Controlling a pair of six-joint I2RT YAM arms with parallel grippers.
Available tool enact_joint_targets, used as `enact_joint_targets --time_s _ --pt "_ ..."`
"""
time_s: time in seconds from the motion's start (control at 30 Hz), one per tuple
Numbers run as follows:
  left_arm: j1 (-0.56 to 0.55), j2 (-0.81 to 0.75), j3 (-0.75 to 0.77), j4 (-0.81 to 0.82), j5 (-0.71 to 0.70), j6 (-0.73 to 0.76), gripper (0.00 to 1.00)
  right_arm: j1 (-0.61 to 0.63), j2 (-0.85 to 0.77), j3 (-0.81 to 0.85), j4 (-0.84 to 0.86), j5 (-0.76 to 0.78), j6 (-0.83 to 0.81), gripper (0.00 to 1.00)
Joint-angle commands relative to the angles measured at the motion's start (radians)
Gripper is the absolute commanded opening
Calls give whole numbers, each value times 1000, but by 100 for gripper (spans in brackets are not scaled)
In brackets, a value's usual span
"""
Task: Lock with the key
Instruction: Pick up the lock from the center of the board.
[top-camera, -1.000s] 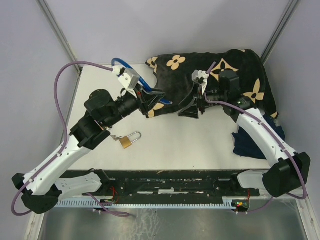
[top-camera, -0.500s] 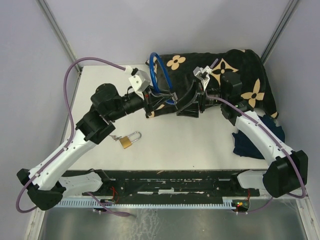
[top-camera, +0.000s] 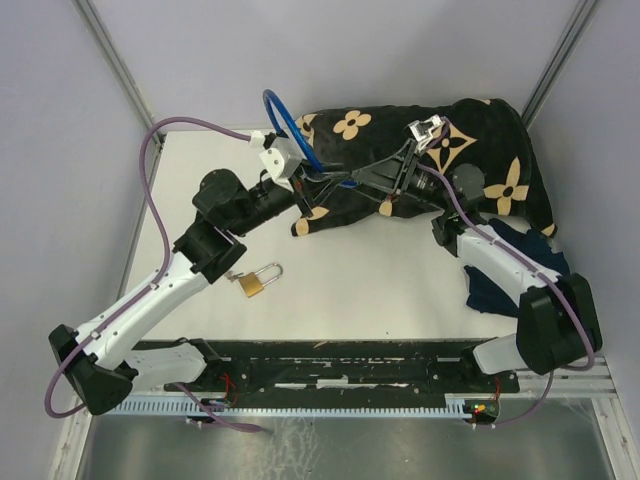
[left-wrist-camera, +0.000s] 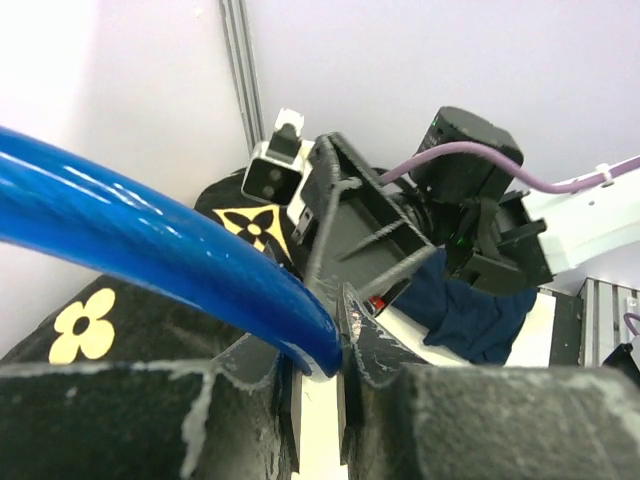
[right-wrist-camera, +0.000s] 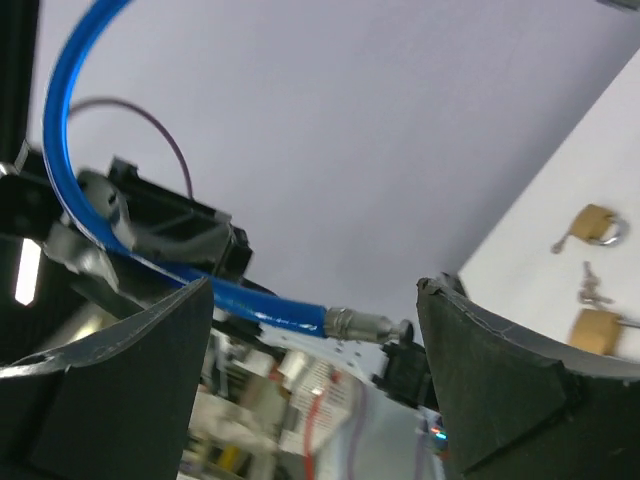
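My left gripper (top-camera: 318, 186) is shut on a blue cable lock (top-camera: 281, 119), whose loop arcs up over the black flower-print bag (top-camera: 480, 140). In the left wrist view the blue cable (left-wrist-camera: 150, 250) is pinched between the fingertips (left-wrist-camera: 360, 330). My right gripper (top-camera: 362, 185) is wide open and faces the left one, close to it. In the right wrist view the cable (right-wrist-camera: 80, 140) ends in a metal tip (right-wrist-camera: 365, 323) that hangs between the open jaws without touching them. A brass padlock (top-camera: 253, 284) with a key (top-camera: 232, 274) lies on the table below the left arm.
The black bag covers the back right of the white table (top-camera: 380, 290). A dark blue cloth (top-camera: 500, 285) lies by the right arm. Grey walls and metal frame posts (top-camera: 115, 60) enclose the back and sides.
The left gripper has turned the blue cable and swung its loop back and left. The right gripper has tilted upward and closed in on the cable's metal end.
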Motion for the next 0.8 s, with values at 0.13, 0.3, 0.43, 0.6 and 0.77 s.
enact_joint_targets --time_s 0.13,0.3,0.43,0.6,0.77 --pt "4 13 -14 203 10 54 3 36 18 -22 127 220 464 86" --pt "4 27 -46 257 -37 72 3 71 -5 -19 25 207 498 83" --pt "4 44 -69 291 -27 55 3 72 1 -21 1 229 512 77" --pt "4 32 -121 307 -24 52 3 71 6 -24 19 241 526 57" --pt "4 12 -185 295 -6 74 3 67 3 -33 25 245 531 27"
